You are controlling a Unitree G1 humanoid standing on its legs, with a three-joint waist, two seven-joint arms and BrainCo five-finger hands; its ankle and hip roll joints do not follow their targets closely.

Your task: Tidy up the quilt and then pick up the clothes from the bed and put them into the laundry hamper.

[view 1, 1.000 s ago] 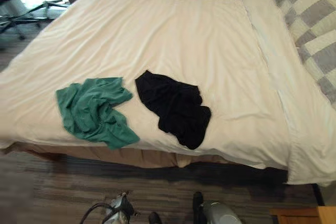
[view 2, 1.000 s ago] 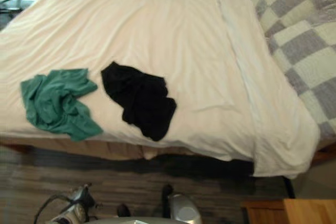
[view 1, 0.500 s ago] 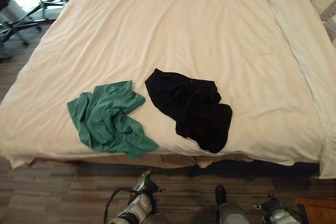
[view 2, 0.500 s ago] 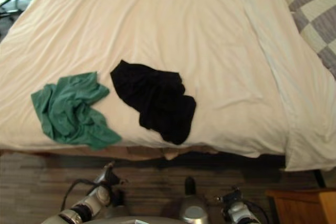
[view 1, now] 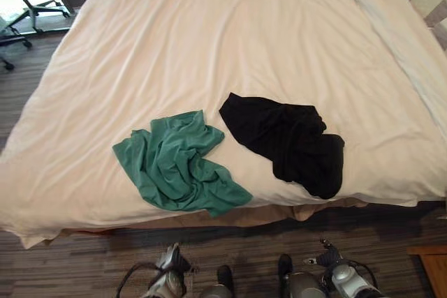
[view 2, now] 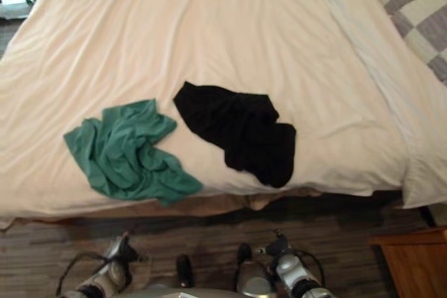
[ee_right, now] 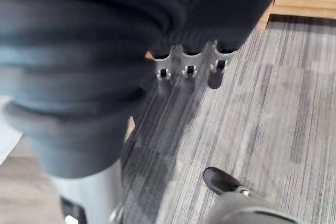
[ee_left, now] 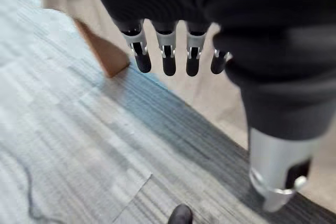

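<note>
two garments, a crumpled green cotton shirt (view 1: 176, 164) and a black one (view 1: 288, 139), remain near the cream quilt's (view 1: 209, 47) smoothed near edge while both hands (ee_left: 173, 51) (ee_right: 189, 66) hang low, fingers relaxed, empty.

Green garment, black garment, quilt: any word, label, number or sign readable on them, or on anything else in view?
None can be read.
Green garment: plain crumpled cloth, no tag or print showing.
Black garment: plain, no tag or print showing.
Quilt: plain cream, no text.
Checked pillow: grey and pale squares, no lettering.
Left hand and right hand: no markings on the fingers.
</note>
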